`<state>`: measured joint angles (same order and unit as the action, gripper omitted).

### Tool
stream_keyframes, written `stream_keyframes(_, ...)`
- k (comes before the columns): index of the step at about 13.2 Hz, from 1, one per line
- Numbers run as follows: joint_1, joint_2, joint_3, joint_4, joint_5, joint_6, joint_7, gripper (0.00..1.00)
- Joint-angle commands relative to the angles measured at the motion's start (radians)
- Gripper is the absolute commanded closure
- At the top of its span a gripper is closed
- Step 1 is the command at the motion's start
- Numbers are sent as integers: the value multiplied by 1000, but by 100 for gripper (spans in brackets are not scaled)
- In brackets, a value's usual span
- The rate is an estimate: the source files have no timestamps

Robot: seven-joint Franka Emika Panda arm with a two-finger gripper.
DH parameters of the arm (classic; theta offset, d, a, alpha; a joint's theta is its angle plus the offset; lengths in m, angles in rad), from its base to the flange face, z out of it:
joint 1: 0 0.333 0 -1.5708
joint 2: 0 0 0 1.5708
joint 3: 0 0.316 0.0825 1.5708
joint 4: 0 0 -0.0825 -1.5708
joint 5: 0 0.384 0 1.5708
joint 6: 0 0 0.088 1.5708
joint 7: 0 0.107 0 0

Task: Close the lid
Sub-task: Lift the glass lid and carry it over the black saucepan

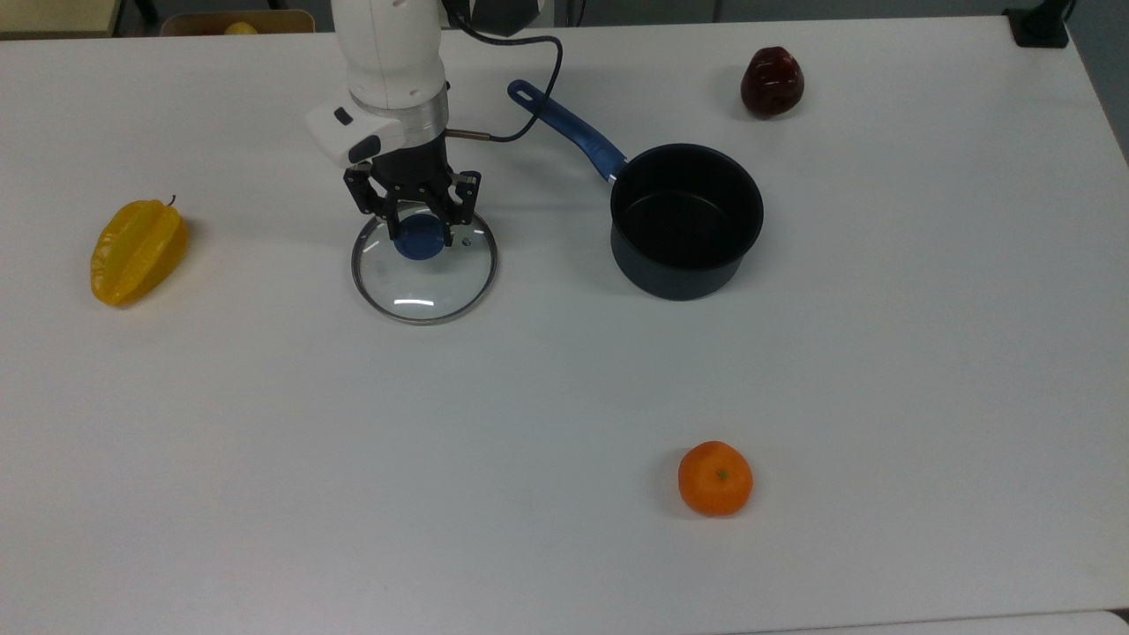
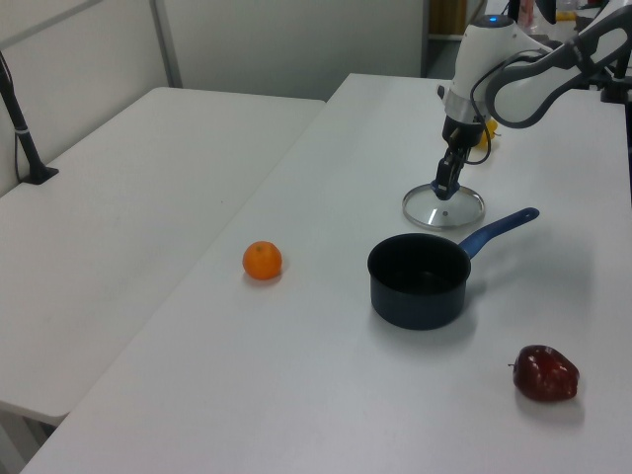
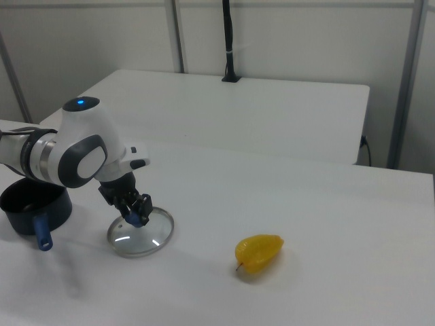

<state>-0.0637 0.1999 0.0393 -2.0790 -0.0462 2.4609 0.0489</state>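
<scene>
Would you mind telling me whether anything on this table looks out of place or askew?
Nothing looks spilled or damaged. The lid lies flat on the table, apart from the open saucepan, with the gripper at its blue knob.

Bare table [image 1: 547, 291] between lid [image 1: 424, 269] and saucepan [image 1: 686, 220]; only saucepan's blue handle [image 1: 566, 129] juts nearby.
</scene>
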Motion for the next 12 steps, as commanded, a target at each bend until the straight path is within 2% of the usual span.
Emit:
stream_keyframes(1, -4, -25, -2, 98, 5, -110, 26, 60)
stream_keyframes(4, 18, -54, 11, 163, -7, -213, 28, 60)
stream_keyframes(6, 70, -105, 31, 163, -14, -250, 35, 60)
stream_keyframes(7, 87, -122, 54, 163, -15, -276, 55, 60)
stream_keyframes(8, 102, -141, 98, 163, -18, -296, 95, 60)
stream_keyframes(11, 137, -145, 197, 161, -27, -312, 198, 60)
stream_keyframes(12, 159, -134, 212, 161, -27, -306, 224, 60)
